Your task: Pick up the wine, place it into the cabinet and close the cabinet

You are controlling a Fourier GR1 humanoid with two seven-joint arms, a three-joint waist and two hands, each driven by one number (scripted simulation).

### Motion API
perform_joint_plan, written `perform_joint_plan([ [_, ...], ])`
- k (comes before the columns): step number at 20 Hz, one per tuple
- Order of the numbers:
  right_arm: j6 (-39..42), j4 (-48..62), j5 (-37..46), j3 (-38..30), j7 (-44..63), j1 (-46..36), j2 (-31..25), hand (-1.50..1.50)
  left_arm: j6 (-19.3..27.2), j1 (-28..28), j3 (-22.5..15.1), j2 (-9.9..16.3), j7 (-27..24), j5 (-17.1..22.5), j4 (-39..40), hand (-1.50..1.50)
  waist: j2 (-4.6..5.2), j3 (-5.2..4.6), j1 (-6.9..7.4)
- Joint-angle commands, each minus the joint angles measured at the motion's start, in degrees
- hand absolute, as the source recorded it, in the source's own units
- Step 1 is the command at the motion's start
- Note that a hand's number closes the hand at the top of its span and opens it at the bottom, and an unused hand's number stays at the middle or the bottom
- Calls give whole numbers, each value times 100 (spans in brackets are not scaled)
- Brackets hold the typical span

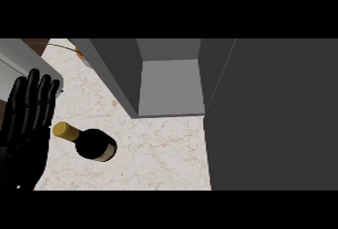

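While the wine bottle stands untouched on the marbled surface, seen from above with its gold cap tilted left, the left hand is held flat at the left edge, fingers straight, resting. Beyond, the cabinet is shown open, ready for loading. No right hand is seen.

Marble counter bears the wine bottle and cabinet.
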Motion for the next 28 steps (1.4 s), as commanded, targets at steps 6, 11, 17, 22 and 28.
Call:
perform_joint_plan([
  [6,865,-778,-669,192,-156,1064,-183,-150,-371,922,-1211,-50,-86,-596,-619,-150,-40,-71,197],
  [11,1287,-1042,-1196,669,831,960,-447,-150,-326,1188,-1538,-462,882,840,-695,-150,-32,-75,231],
  [17,1510,-1890,-1936,237,1374,1341,-662,-150,798,1138,-2889,-507,1557,-246,-1435,-150,-28,-70,195],
  [22,1012,-2082,-1986,173,2498,425,-665,-150,997,784,-2852,-508,2057,-143,-1663,-150,-19,-74,217],
  [28,983,-2291,-1497,655,2460,601,-412,-150,1499,944,-3400,-507,2505,-797,-2156,-150,-27,-72,215],
])
